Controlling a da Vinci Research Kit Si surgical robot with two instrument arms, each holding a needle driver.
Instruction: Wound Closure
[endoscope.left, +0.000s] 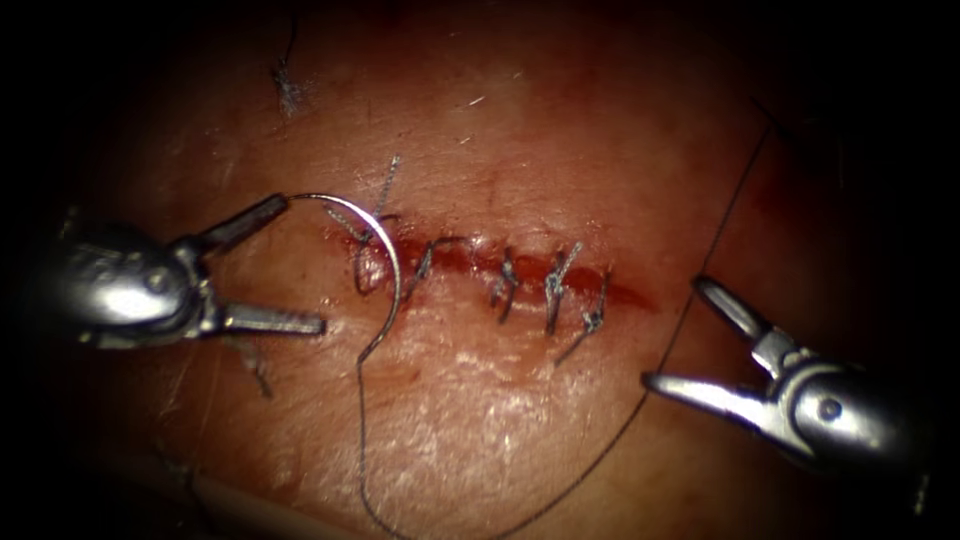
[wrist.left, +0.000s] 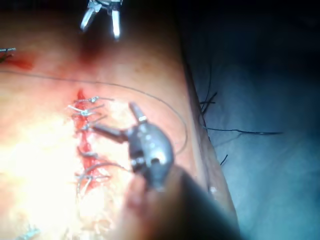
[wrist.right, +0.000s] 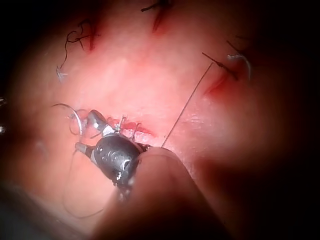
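1. Two claws, both spread, and neither grips anything. My left claw sits just left of the cut, its far jaw tip touching one end of the needle without pinching it. My right claw hangs past the cut's right end.
2. Where the needle is: it arches over the left end of the cut. One end lies far and left at my left claw, and the other lies on the near side, where the thread joins it. I cannot tell whether any part of the curve is buried in the tissue.
3. From the needle, the thread runs near, sweeps right in a slack loop, then climbs far between my right claw's open jaw tips, unheld.
4. Several stitches already cross the cut. I judge the work has reached its left end, with the needle waiting between grips.
5. By my reckoning, the next move calls for a firm pinch on the needle's curve, away from its ends, while the slack thread stays clear of the stitches.
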